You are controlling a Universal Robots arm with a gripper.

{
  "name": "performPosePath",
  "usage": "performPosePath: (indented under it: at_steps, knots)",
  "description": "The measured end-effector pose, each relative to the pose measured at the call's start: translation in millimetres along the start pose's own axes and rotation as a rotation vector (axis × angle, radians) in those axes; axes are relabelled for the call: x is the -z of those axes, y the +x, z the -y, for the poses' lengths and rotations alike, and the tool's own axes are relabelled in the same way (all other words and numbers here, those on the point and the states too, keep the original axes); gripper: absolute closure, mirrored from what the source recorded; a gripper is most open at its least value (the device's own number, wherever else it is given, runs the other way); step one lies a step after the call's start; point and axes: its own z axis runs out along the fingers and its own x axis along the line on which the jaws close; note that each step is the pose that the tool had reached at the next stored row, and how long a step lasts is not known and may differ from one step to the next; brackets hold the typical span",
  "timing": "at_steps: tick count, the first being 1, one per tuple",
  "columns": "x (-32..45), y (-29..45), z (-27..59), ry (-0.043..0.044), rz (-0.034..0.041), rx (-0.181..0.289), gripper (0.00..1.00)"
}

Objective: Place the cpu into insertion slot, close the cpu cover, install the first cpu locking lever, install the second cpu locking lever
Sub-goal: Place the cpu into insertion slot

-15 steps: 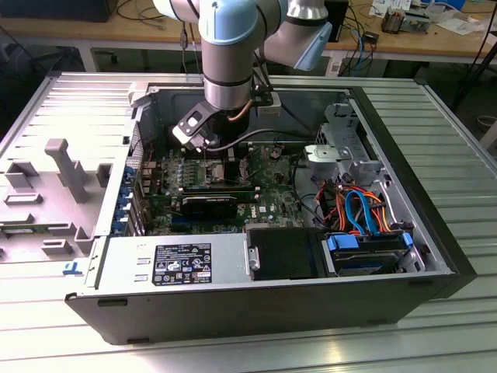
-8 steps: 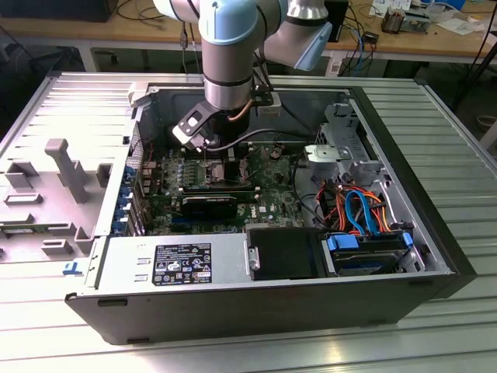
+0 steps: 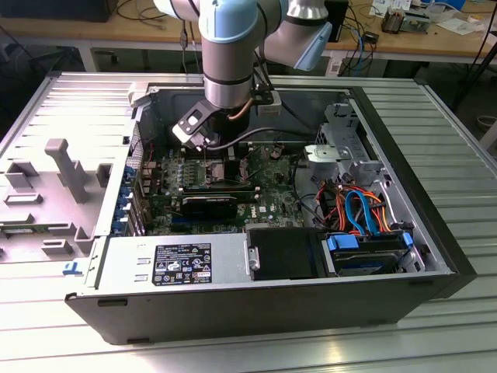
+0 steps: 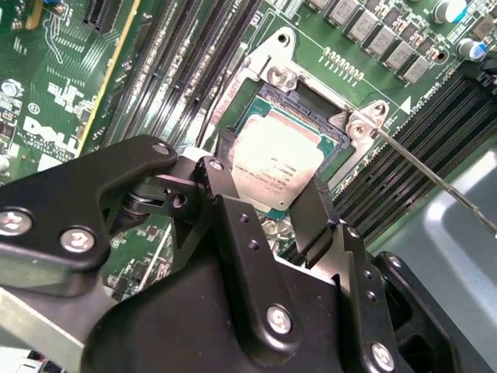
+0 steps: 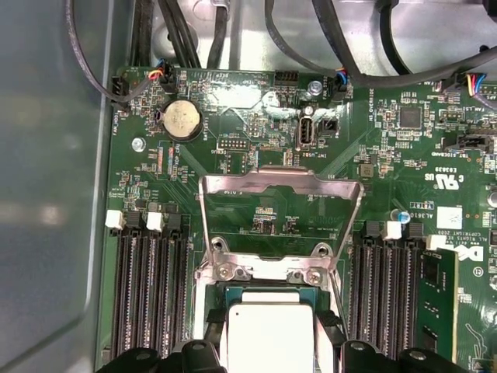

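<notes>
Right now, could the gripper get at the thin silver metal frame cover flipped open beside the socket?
Probably yes. In the first wrist view the silver frame cpu cover is swung open with nothing over it, and the black gripper sits close by at the square silver-grey cpu.

Bright, even light, soft shadows, white glare on the cpu.

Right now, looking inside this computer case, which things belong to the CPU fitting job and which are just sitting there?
For the job: the cpu, held in the gripper at the insertion slot; the cpu cover, standing open; a locking lever.

Just there: coin battery, memory slots, power supply, blue and orange cables.
</notes>
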Motion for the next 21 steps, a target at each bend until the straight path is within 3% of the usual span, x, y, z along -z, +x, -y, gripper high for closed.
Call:
performPosePath:
  at_steps: [19,21]
  knots:
    - [-0.5,3.4,3.5,0.0000,-0.0029,-0.004,0.46]
    - [-0.5,3.4,3.5,0.0000,-0.0028,-0.004,0.39]
